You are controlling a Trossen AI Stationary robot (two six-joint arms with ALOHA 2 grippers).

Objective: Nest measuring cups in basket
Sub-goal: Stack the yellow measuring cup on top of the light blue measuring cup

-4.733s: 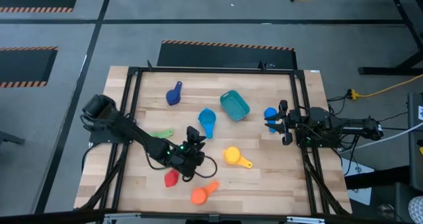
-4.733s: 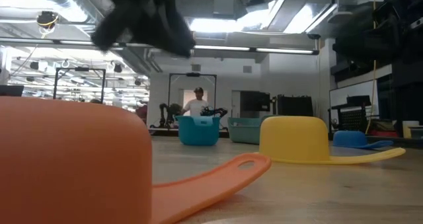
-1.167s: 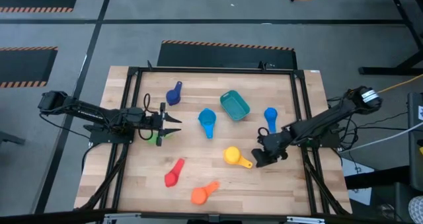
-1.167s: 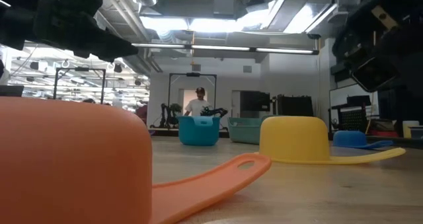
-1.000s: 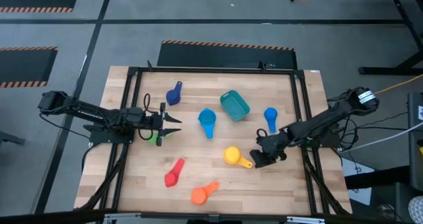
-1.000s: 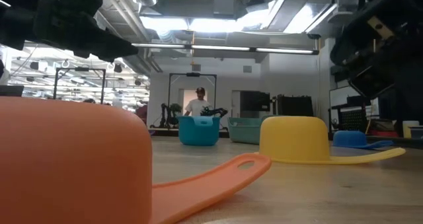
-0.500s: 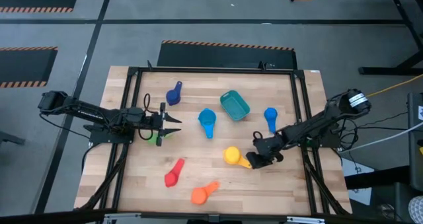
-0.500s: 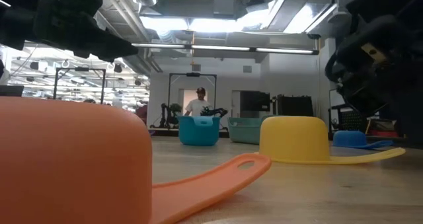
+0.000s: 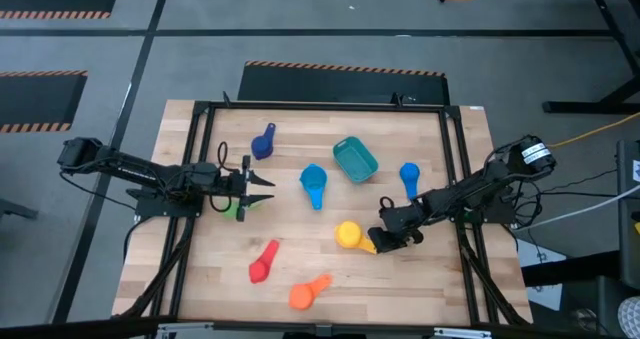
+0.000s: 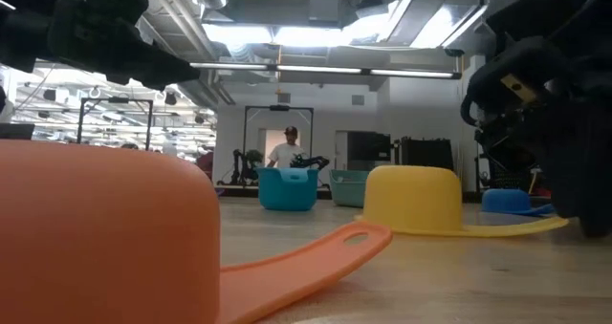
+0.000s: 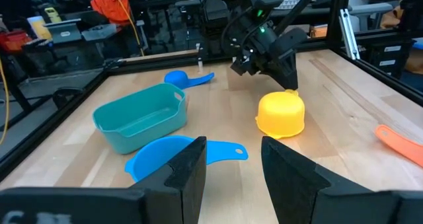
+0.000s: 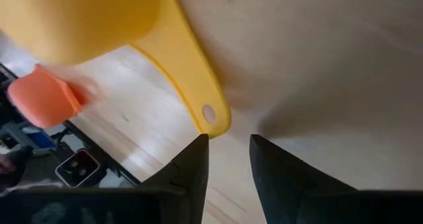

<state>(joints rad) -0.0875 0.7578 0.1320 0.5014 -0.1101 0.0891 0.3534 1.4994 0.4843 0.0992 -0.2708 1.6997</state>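
Left claw (image 9: pixel 262 188) waits at the bench's (image 9: pixel 440 279) left side, fingers apart, over the green cup (image 9: pixel 241 207). Dark blue cup (image 9: pixel 263 141) lies behind it; red cup (image 9: pixel 262 263) and orange cup (image 9: pixel 308 293) lie near the front edge. Mid-bench: light blue cup (image 9: pixel 313 184), then the empty teal basket (image 9: pixel 354 159). Yellow cup (image 9: pixel 349 235) sits upside down, handle end just ahead of the right claw (image 9: pixel 377 241), fingers apart. Another blue cup (image 9: pixel 409 175) lies right of the basket.
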